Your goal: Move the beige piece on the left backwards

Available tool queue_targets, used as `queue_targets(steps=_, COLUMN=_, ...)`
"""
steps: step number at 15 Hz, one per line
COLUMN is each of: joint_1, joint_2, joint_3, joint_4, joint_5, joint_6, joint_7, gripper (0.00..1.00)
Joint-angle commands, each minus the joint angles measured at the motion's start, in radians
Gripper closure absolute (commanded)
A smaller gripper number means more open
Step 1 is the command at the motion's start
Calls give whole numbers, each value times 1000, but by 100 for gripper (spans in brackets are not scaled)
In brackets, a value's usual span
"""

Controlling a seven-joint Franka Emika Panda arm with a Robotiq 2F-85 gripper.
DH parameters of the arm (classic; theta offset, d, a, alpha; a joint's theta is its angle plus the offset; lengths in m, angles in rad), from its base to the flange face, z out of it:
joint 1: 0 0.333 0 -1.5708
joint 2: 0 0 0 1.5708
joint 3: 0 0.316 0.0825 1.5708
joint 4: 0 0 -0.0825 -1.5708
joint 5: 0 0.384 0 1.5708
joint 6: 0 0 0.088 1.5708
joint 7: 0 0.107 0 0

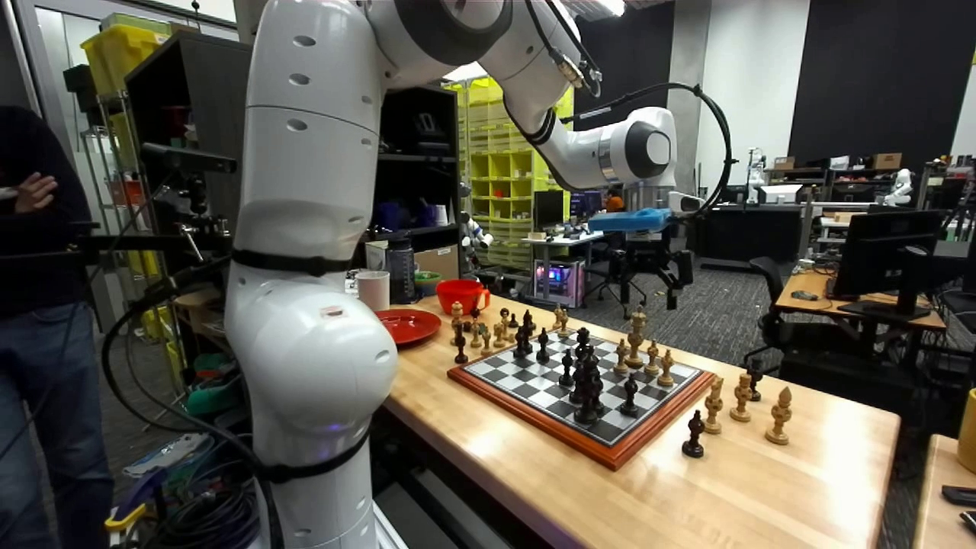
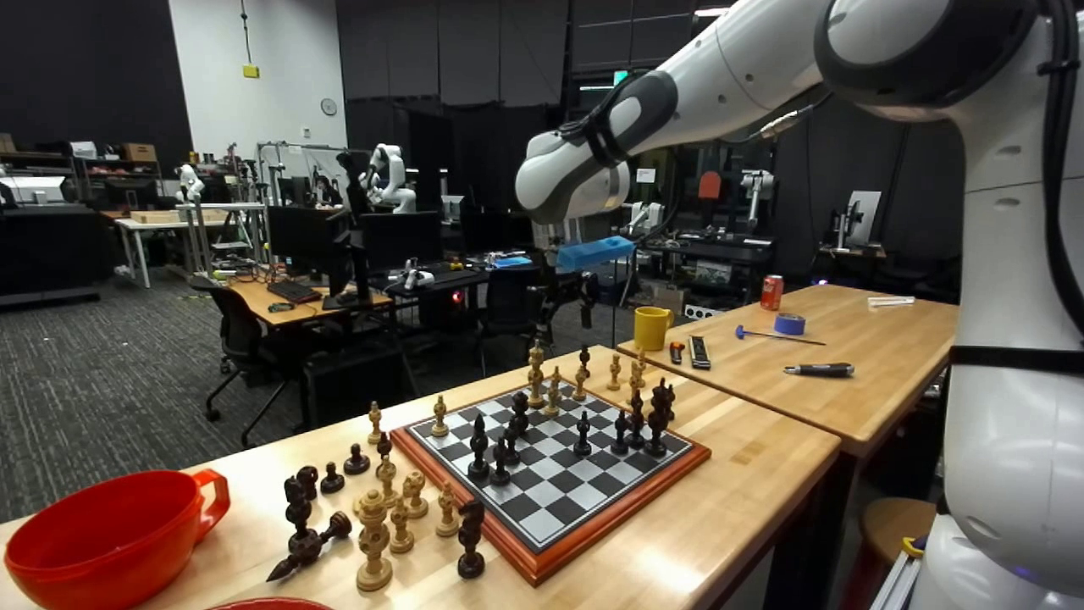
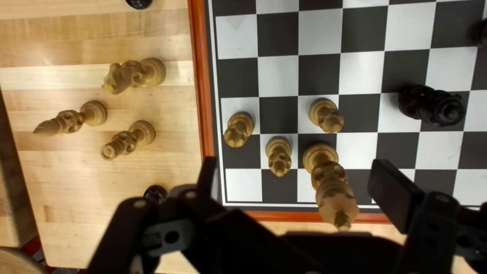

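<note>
The black two-finger gripper [image 1: 649, 296] is in a wide position: its fingers [image 3: 395, 194] stand well apart. Above them, a blue part [image 1: 629, 220] is fixed near the end of the white arm [image 1: 313, 168]. In the wrist view, between the fingers appears a tall beige carved wooden chess piece [image 3: 331, 182] with a crown-like top; it stands upright on a chessboard [image 3: 319, 74] of black and pale grey squares, inside a red-brown wooden frame [image 3: 202, 95]. Near it stand three smaller beige pieces [image 3: 279, 154]; the left small piece [image 3: 239, 129] is on a pale square of the outermost column, near the frame. In an exterior view, a beige corner piece [image 2: 439, 417] is the leftmost on the board, so it cannot be told which one the task means. Black carved pieces [image 2: 478, 449] stand also on the board. On the light wooden table [image 2: 720, 508], one black piece [image 2: 306, 542] lies on its side between the board and a wide red cup [image 2: 127, 568] with a handle.
</note>
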Motion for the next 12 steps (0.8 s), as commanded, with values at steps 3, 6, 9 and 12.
queue_targets(steps=3, joint_1=55, joint_2=-167, joint_3=51, joint_4=-108, joint_5=-12, joint_6=-22, joint_7=-3, gripper=0)
queue_targets(steps=6, joint_1=91, joint_2=-199, joint_3=96, joint_4=-127, joint_5=-4, joint_6=-18, joint_7=-17, gripper=0)
queue_targets(steps=9, joint_1=131, joint_2=-188, joint_3=141, joint_4=-118, joint_5=8, joint_6=10, joint_7=-14, gripper=0)
queue_targets(steps=12, joint_1=157, joint_2=-151, joint_3=169, joint_4=-82, joint_5=-12, joint_6=44, joint_7=36, gripper=0)
